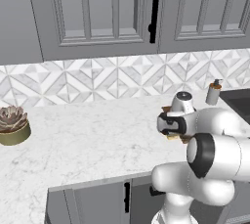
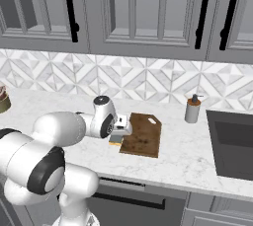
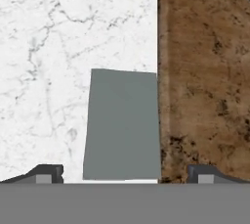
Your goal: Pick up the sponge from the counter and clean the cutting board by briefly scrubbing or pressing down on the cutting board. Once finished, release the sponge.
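The sponge [image 3: 122, 125] lies flat on the white marble counter [image 3: 49, 47], grey-green top up, its right side against the edge of the brown wooden cutting board [image 3: 205, 81]. My gripper [image 3: 124, 174] hovers right above the sponge, open, one fingertip [image 3: 49, 171] over the counter and the other over the board's edge. From the right base view the gripper [image 2: 121, 129] points down over the sponge [image 2: 115, 141] at the near left corner of the cutting board [image 2: 144, 133]. In the left base view the hand [image 1: 171, 125] hides most of both.
A soap dispenser [image 2: 192, 108] stands at the back by the tile wall, right of the board. A dark sink [image 2: 231, 141] is sunk into the counter at the far right. A potted succulent [image 1: 12, 125] sits far left. Cabinets hang overhead.
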Motion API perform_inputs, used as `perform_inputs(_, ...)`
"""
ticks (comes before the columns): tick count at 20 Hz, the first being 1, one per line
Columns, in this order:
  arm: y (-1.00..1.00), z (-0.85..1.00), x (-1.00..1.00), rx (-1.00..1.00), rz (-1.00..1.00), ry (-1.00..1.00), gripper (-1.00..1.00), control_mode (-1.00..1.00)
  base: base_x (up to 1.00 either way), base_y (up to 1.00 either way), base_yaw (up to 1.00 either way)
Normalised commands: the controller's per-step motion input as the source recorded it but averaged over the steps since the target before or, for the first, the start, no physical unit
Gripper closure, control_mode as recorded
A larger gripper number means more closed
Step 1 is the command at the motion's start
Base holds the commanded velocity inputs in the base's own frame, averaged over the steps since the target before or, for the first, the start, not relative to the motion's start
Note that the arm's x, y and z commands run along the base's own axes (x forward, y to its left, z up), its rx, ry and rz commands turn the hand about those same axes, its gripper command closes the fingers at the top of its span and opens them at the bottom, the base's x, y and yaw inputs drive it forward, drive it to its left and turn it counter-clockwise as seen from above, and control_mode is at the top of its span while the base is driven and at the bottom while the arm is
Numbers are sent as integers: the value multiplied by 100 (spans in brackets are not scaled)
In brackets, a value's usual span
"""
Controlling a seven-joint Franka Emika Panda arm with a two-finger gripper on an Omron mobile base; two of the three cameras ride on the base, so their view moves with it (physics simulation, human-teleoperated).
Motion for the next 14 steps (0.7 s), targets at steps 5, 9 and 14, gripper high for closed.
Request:
perform_inputs(5, 0, -15, 25, 0, 0, 10, -100, -100, 0, 0, 0)
perform_inputs(9, 0, -11, 25, 0, 0, 9, -100, -100, 0, 0, 0)
perform_inputs(14, 0, -9, 18, 0, 0, 6, -100, -100, 0, 0, 0)
